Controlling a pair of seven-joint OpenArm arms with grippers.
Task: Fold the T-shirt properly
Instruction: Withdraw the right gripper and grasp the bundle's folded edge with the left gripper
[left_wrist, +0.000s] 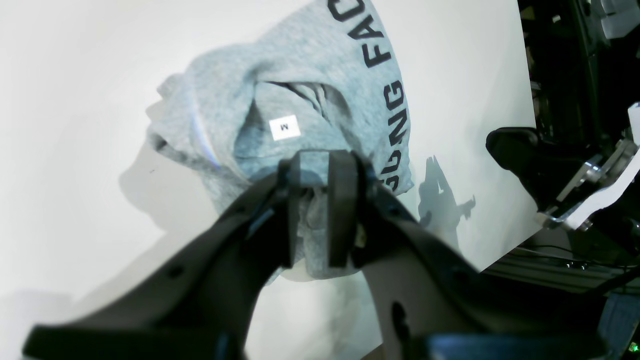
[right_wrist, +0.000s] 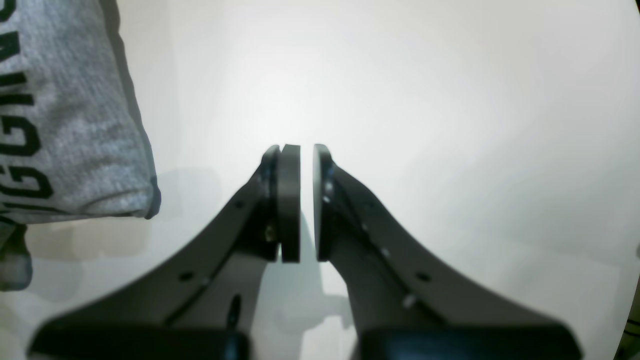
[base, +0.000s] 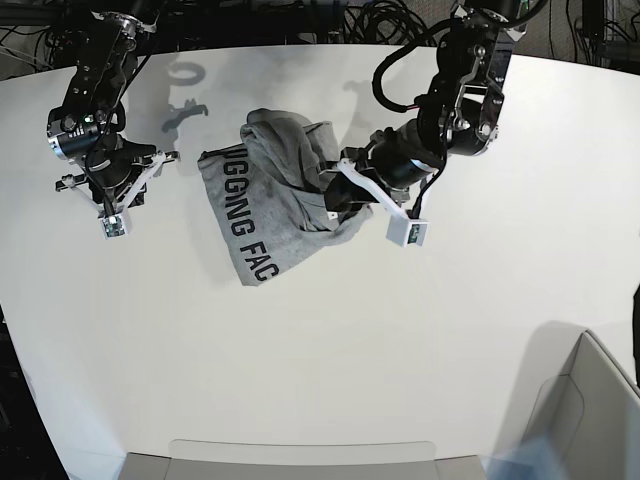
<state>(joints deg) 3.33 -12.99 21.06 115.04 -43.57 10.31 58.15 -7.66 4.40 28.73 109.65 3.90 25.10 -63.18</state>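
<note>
The heather-grey T-shirt (base: 270, 200) lies crumpled on the white table (base: 320, 350), with black lettering showing along its lower left side. In the left wrist view the T-shirt (left_wrist: 310, 65) shows its neck opening and a white size label (left_wrist: 285, 127). My left gripper (left_wrist: 310, 210) sits at the shirt's right edge (base: 335, 195). Its jaws are parted, and a bunched fold of cloth lies below them. My right gripper (right_wrist: 306, 200) hovers over bare table to the left of the T-shirt (right_wrist: 65, 125) and apart from it. It is closed to a thin slit and holds nothing. In the base view this right gripper (base: 166, 157) points down at the bare table.
A grey box (base: 590, 410) stands at the table's bottom right corner. Cables and dark equipment (left_wrist: 575, 75) lie beyond the table's far edge. A raised lip (base: 300, 452) runs along the front edge.
</note>
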